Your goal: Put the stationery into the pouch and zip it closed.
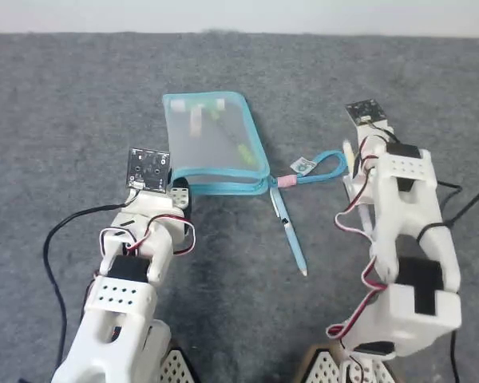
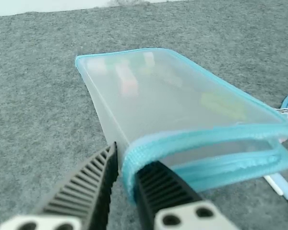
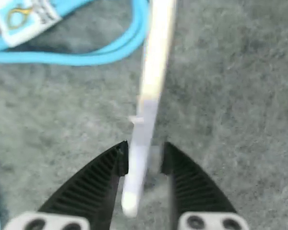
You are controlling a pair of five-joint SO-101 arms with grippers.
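High view: a grey felt-covered tabletop (image 1: 72,96) carries a translucent plastic pouch with light blue zip trim (image 1: 215,140), lying midway between the side edges and nearer the far edge, with its open mouth facing the near edge. A few small pink and green pieces show faintly through its wall, so some stationery seems to be inside already. The packing step looks to be in hand, with the zip not yet closed. The left claw (image 1: 180,191) is at the mouth's left corner, and the left wrist view shows its two ribbed black jaws clamped on the blue rim, holding the mouth propped open. A slim light blue pen (image 1: 290,231) lies loose on the tabletop just outside the right end of the mouth, running toward the near edge. A light blue strap (image 1: 327,163) with a small tag loops toward the right edge. In the right wrist view, the right claw (image 3: 145,148) straddles a slim white pen (image 3: 151,86), its jaws only narrowly apart on either side of the barrel. A thin gap shows on one side, so a firm pinch is not evident. The next move probably calls for closing on that white pen, lifting it and steering it tip first into the held-open mouth.
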